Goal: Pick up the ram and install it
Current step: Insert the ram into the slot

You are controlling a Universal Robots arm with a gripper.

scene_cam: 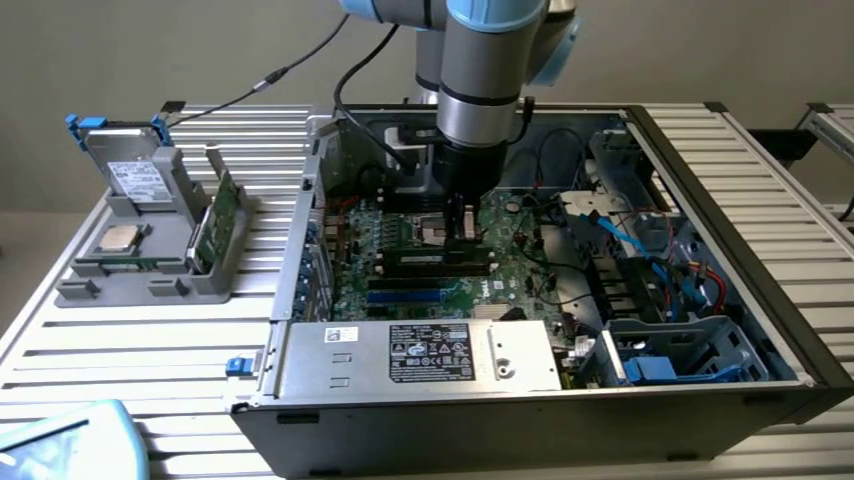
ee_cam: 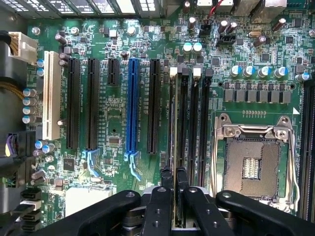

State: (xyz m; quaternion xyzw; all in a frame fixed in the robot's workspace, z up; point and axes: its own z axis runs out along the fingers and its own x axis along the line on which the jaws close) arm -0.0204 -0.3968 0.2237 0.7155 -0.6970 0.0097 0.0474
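Note:
My gripper (ee_cam: 173, 173) is shut on the ram (ee_cam: 173, 123), a thin green stick seen edge-on between the two black fingers (ee_cam: 166, 179). The stick runs along the row of black memory slots (ee_cam: 197, 123), lined up with the slot farthest from the processor socket (ee_cam: 251, 162). I cannot tell whether it is seated in that slot or just above it. In the exterior view the gripper (scene_cam: 463, 232) reaches straight down into the open computer case (scene_cam: 747, 230), with the ram (scene_cam: 430, 260) lying dark and level below it on the motherboard (scene_cam: 521, 250).
On the exterior view's left, a grey holder (scene_cam: 94, 285) carries a square silver processor chip (scene_cam: 120, 237), a taller green card (scene_cam: 214, 215) and a drive (scene_cam: 134, 175). The power supply (scene_cam: 414, 355) lies along the case front. Blue cables (scene_cam: 641, 235) and drive bays fill its right side.

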